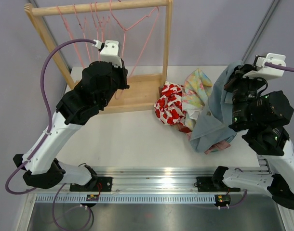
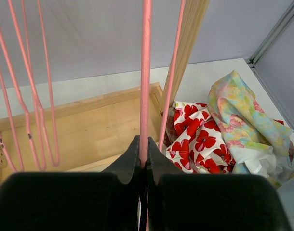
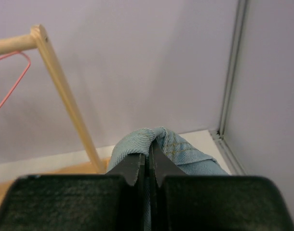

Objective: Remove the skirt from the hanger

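One blue denim skirt, creased, drapes downward from the right pincer, which pinches its upper fold; its lower end rests on the bench. The left pincer is pressed onto a pink hanger.

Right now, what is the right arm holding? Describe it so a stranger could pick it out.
Find the wooden rack at the back of the table; a heap of clothes lies by its right post. On the heap's right side is the denim skirt, one fold pinched in the right gripper. Unlike the red-flowered cloth and pastel floral cloth beside it, it is plain blue.
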`<action>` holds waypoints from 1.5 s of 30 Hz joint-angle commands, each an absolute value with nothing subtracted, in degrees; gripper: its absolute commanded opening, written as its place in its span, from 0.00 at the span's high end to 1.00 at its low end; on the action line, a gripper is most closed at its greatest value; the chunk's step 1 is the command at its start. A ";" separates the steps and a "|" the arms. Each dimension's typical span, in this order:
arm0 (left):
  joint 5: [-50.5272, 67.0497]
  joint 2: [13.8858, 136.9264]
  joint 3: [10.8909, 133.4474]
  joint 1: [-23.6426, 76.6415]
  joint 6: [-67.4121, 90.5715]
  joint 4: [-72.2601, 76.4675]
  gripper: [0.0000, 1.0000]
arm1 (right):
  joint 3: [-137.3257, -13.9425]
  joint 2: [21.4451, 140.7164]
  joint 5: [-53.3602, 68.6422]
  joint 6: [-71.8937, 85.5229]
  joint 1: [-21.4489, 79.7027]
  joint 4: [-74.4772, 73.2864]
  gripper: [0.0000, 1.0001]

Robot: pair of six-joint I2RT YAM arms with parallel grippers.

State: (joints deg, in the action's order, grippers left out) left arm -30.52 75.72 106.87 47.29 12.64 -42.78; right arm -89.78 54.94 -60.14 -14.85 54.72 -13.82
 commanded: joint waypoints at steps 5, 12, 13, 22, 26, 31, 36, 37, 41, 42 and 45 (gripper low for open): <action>-32.52 75.59 106.96 47.37 15.29 -34.46 1.00 | -92.73 61.25 -58.47 -15.81 42.42 -11.12 1.00; -32.69 76.64 106.00 47.64 16.61 -36.29 1.00 | -76.91 68.11 -38.42 9.72 22.16 -25.39 1.00; -32.87 76.55 105.30 47.72 17.13 -36.99 1.00 | -76.30 70.20 -35.10 13.50 20.76 -29.66 1.00; -35.68 71.81 92.56 49.04 24.34 -40.08 1.00 | -69.80 74.45 -24.98 27.33 19.60 -30.68 1.00; -37.70 73.20 92.89 48.96 20.84 -37.27 1.00 | -66.36 71.37 -23.03 28.74 19.60 -27.87 0.04; -36.65 82.94 108.34 47.38 16.27 -38.67 1.00 | -64.43 68.74 -22.94 30.50 19.60 -28.39 0.01; -29.02 93.06 124.60 39.23 14.59 -43.06 1.00 | -60.74 64.35 -18.21 32.52 19.69 -27.69 0.01; -27.61 94.56 129.68 37.81 14.85 -43.68 1.00 | -59.34 62.60 -17.50 33.04 19.60 -27.60 0.01; -18.66 103.16 137.80 30.51 15.82 -44.04 1.00 | -57.13 59.33 -14.86 33.75 19.60 -27.68 0.01; -16.63 104.23 138.33 27.71 16.08 -43.42 1.00 | -56.87 58.89 -13.98 33.92 19.69 -28.12 0.01; -11.34 107.65 138.60 24.01 16.43 -40.26 1.00 | -55.29 57.05 -12.75 33.84 19.60 -28.39 0.01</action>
State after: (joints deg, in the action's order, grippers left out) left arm -19.18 105.78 135.50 27.59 16.14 -45.78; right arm -56.23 58.98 -15.57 32.62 19.66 -29.67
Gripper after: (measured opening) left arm 0.027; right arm 0.993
